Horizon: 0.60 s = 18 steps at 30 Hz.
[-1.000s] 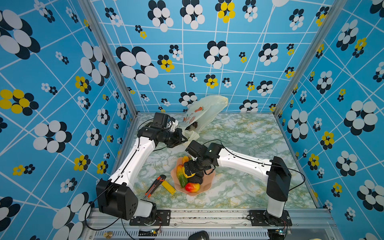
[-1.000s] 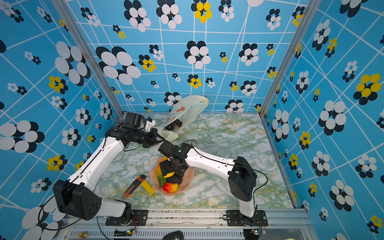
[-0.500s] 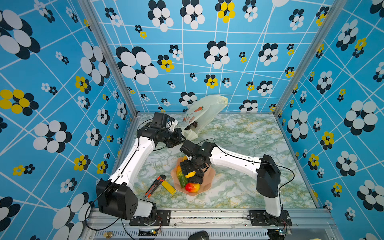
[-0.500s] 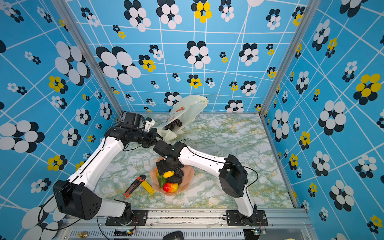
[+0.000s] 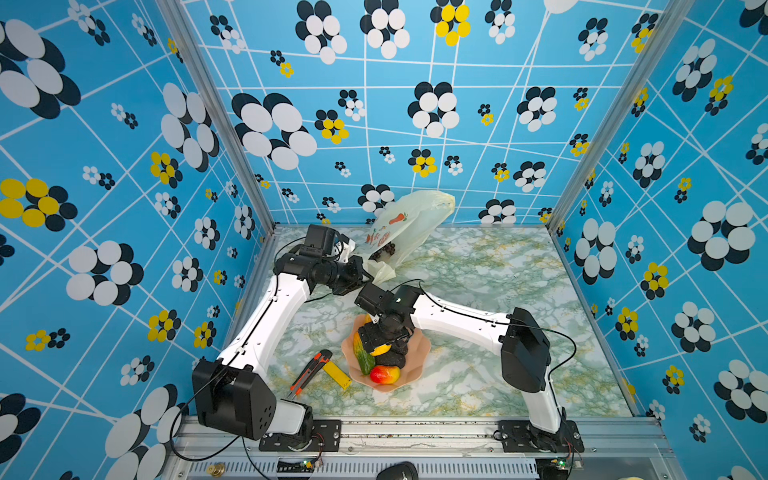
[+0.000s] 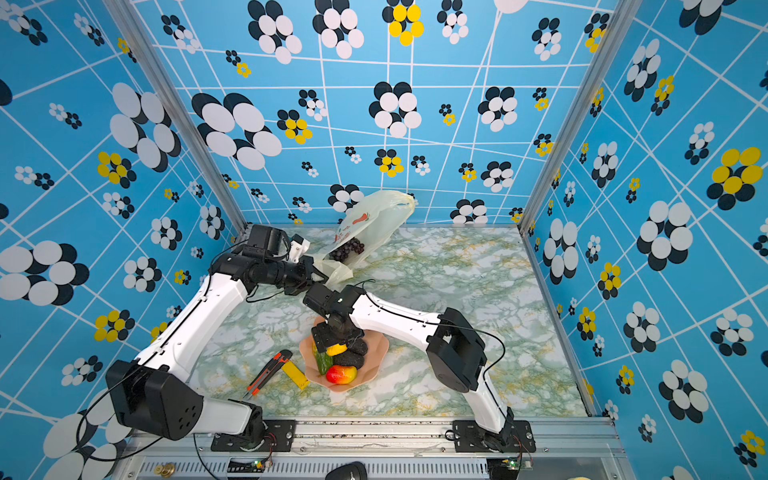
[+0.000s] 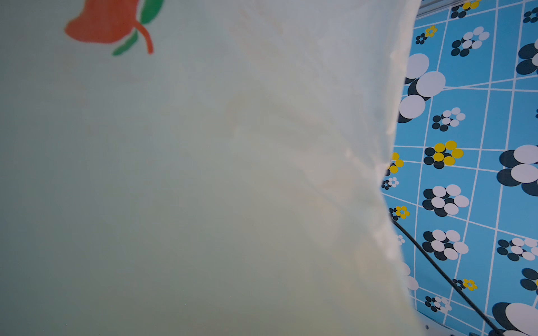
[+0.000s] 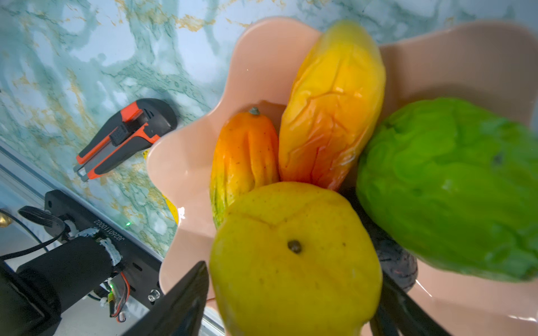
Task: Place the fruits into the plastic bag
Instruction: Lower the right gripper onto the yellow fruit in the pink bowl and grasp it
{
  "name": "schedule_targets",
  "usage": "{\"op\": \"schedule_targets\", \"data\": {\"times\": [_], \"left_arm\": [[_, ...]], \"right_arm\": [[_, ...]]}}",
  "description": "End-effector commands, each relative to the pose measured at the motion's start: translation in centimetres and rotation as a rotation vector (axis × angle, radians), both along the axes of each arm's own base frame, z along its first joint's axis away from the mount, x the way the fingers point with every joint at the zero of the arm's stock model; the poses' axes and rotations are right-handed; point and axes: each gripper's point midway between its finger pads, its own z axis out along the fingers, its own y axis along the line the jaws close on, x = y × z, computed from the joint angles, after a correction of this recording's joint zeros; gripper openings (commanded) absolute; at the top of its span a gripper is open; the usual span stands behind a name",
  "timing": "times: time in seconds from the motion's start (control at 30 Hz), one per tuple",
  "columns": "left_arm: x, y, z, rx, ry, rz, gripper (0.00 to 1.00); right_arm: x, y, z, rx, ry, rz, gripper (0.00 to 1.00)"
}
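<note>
Yellow fruit point(image 8: 291, 250), right hand point(image 8: 294, 279) astride it

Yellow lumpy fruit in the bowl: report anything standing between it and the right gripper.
Nothing visible does. In the right wrist view the right gripper flanks the yellow lumpy fruit, one finger on each side; the green fruit lies beside it, outside the jaws.

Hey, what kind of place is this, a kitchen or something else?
Most likely a robot test booth, not a kitchen: a left arm and a right arm bolted to a metal rail, patterned blue walls boxing in a marbled tabletop, and toy fruits in a pink bowl.
</note>
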Motion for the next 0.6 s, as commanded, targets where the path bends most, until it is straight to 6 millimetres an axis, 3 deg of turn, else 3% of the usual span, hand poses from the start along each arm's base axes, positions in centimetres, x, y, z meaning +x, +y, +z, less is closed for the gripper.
{"op": "schedule_targets", "data": {"times": [0.0,0.37,0.57], "left_arm": [[0.3,0.16,0.03,-0.006,0.007,0.009,0.0],[0.17,0.09,-0.18,-0.013,0.015,0.01,0.0],[0.08,0.15,-0.19,-0.017,0.015,0.012,0.0]], "right_arm": [[-0.39,0.29,0.03,-0.012,0.017,0.022,0.83],[-0.44,0.2,-0.73,-0.027,0.032,0.012,0.77],[-0.68,0.34,-0.84,-0.022,0.043,0.021,0.63]]}}
